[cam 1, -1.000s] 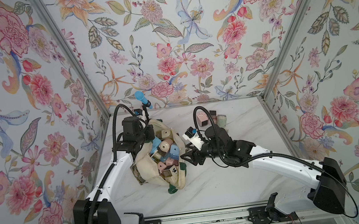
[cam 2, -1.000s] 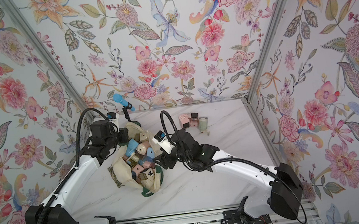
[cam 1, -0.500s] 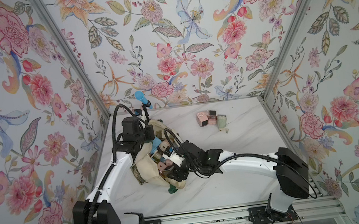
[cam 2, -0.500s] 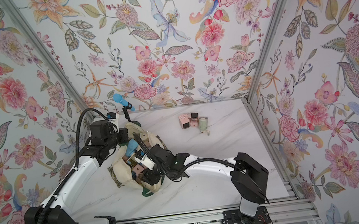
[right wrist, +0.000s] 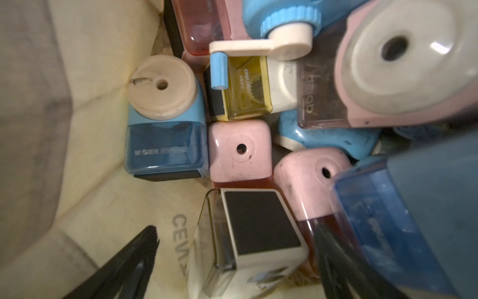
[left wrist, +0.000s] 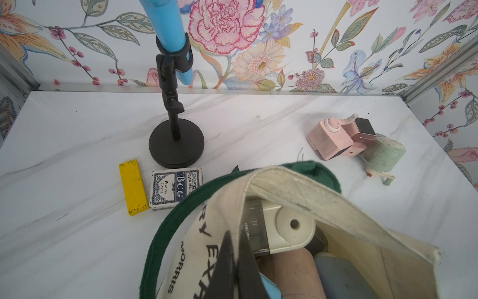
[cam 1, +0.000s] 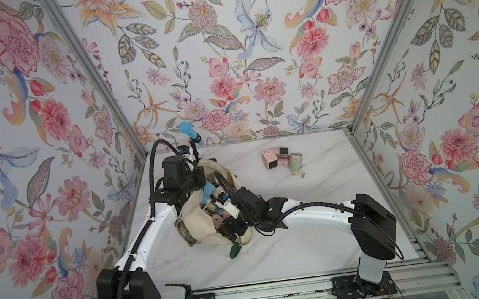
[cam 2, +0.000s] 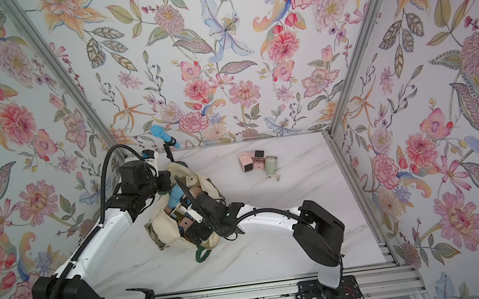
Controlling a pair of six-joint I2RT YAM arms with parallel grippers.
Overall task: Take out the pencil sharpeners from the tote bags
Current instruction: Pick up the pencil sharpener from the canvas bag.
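The cream tote bag [cam 1: 198, 228] [cam 2: 164, 227] with green handles lies open on the left of the marble table. My left gripper [left wrist: 234, 243] [cam 1: 201, 176] is shut on its lettered rim cloth [left wrist: 196, 233], holding the mouth open. Inside lie several pencil sharpeners: a blue one [right wrist: 165, 145], a pink one [right wrist: 240, 150], a yellow one [right wrist: 245, 88]. My right gripper [right wrist: 235, 240] [cam 1: 227, 227] is inside the bag, open, its fingers either side of a cream sharpener with a dark square face [right wrist: 258, 222], apart from it. Three sharpeners, two pink [cam 1: 270, 159] and one sage green [cam 1: 295, 162], lie on the table at the back.
A blue microphone on a black stand [left wrist: 176, 145] [cam 1: 189, 130] stands at the back left, behind the bag. A flat yellow bar [left wrist: 132, 186] and a card deck [left wrist: 176, 187] lie beside its base. Flowered walls close three sides.
My right arm has swung left from the table's middle into the bag's mouth, and its jaws have opened wider. The left gripper has kept its hold and place.
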